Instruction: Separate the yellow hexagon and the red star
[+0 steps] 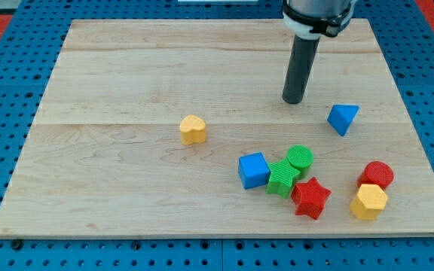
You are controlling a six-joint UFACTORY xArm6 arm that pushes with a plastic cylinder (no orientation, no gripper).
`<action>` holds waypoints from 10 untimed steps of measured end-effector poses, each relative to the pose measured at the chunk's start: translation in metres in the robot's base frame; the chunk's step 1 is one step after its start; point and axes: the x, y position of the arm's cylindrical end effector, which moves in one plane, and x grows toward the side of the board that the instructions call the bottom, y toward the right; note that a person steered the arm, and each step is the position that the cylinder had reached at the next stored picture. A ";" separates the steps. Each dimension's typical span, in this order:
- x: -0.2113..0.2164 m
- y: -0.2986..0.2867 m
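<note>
The yellow hexagon [368, 201] sits near the board's lower right, touching a red cylinder [376, 175] just above it. The red star [310, 197] lies to its left, a short gap between them, and touches a green block [283, 179]. My tip [293, 100] is well above these blocks, in the upper right part of the board, left of the blue triangle [342, 118] and touching no block.
A green cylinder [300, 157] and a blue cube [254, 170] crowd the green block. A yellow heart-shaped block [193, 129] stands alone near the middle. The wooden board [126, 75] lies on a blue pegboard.
</note>
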 end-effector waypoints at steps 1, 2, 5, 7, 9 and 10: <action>-0.013 0.000; -0.008 0.000; 0.075 -0.022; 0.096 0.045; 0.110 0.227; 0.160 0.220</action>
